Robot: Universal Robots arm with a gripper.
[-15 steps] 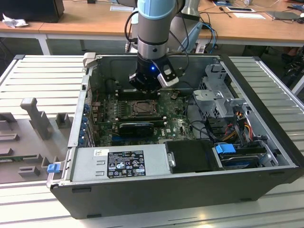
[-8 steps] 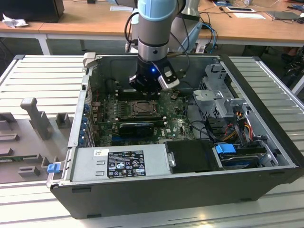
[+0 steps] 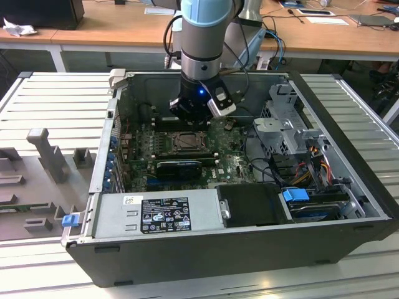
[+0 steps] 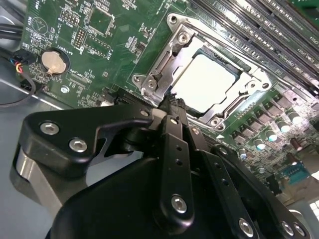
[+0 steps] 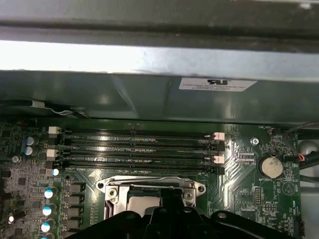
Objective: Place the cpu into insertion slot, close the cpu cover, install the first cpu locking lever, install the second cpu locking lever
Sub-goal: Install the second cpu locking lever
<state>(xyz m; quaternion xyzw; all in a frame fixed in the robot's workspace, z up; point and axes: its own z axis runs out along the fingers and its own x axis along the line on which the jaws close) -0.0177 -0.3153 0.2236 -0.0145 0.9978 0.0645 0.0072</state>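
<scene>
Jaws: closed together to a narrow point, nothing held between them, as seen in the second wrist view. The gripper (image 4: 172,102) has its tip just at the edge of the cover (image 4: 164,64), at the side of the slot (image 4: 209,82) nearer the coin cell (image 4: 52,60); whether the tip touches the metal cannot be told.

The cpu (image 4: 209,82) lies flat in the slot, pale top face up, its edges square with the slot rim. Being square, it shows no long axis. The cover lies down around it, the chip showing through the cover's window.

In the first wrist view the gripper (image 5: 169,211) sits in front of the slot (image 5: 144,199), and the memory slots (image 5: 139,149) run alongside the far edge of the slot, parallel to it. The coin cell (image 5: 269,167) is well off to one side.

In the exterior view the arm (image 3: 202,43) reaches straight down into the open case (image 3: 237,237), and the gripper (image 3: 196,115) hangs over the far edge of the slot (image 3: 184,142) on the board (image 3: 230,165). A black expansion card (image 3: 181,167) lies just on the near side of the slot.
</scene>
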